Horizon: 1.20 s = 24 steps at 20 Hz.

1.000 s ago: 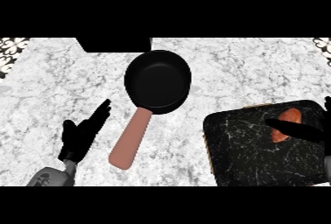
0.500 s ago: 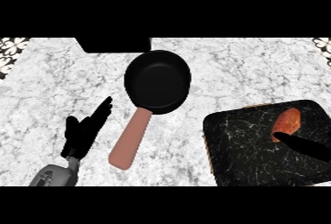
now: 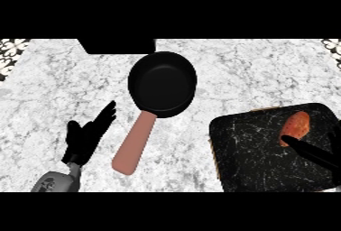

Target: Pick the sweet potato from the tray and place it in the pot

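A white and grey marbled stone desk fills the view. Toward the right sits a dark, black marbled square tray with rounded corners, and on its upper right part lies the orange-red, oblong sweet potato, resting flat on the tray surface.

The right robot hand, black, comes in from the right edge over the tray. Its fingers are stretched out straight and apart from anything to hold; one fingertip reaches the lower end of the sweet potato, touching it or just beside it, I cannot tell which. Nothing is clasped in it.

In the middle of the desk, well apart from the tray, lies the black round pot, shallow like a pan, with a long salmon-pink handle running down and to the left from its lower rim. The inside of the pot is bare black.

The left robot hand, also black on a grey forearm, stands at the lower left with fingers straight and pointing up to the right, spread open, holding nothing, just beside the handle but not touching it

At the top edge, above the pot, a flat black rectangular shape cuts into the desk
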Each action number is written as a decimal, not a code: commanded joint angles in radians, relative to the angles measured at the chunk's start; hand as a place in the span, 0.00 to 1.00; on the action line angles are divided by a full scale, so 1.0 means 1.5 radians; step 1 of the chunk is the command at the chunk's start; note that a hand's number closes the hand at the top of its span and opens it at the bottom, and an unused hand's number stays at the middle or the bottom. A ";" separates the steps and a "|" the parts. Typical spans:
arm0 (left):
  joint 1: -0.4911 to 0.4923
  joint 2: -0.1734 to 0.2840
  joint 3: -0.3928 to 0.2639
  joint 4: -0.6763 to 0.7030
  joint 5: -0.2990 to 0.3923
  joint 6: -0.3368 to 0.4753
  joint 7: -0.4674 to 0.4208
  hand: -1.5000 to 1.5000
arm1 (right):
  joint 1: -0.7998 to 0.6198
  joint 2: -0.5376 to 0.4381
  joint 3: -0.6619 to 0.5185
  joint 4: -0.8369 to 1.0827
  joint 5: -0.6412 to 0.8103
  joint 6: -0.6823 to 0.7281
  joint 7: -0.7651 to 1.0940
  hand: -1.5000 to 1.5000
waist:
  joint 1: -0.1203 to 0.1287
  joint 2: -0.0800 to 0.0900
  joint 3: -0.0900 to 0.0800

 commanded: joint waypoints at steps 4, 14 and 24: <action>0.026 -0.018 0.006 -0.022 -0.040 -0.001 0.016 0.50 | -0.049 0.064 -0.053 0.118 -0.057 0.020 -0.113 0.00 | 0.003 0.002 -0.001; 0.029 -0.041 0.013 0.020 -0.058 -0.017 -0.030 0.50 | -0.091 0.092 -0.009 0.255 0.000 0.040 -0.246 1.00 | 0.005 0.004 -0.002; 0.031 -0.020 0.033 -0.009 -0.036 -0.048 0.010 0.50 | -0.106 0.154 -0.047 0.311 -0.028 0.027 -0.416 1.00 | 0.009 0.003 -0.001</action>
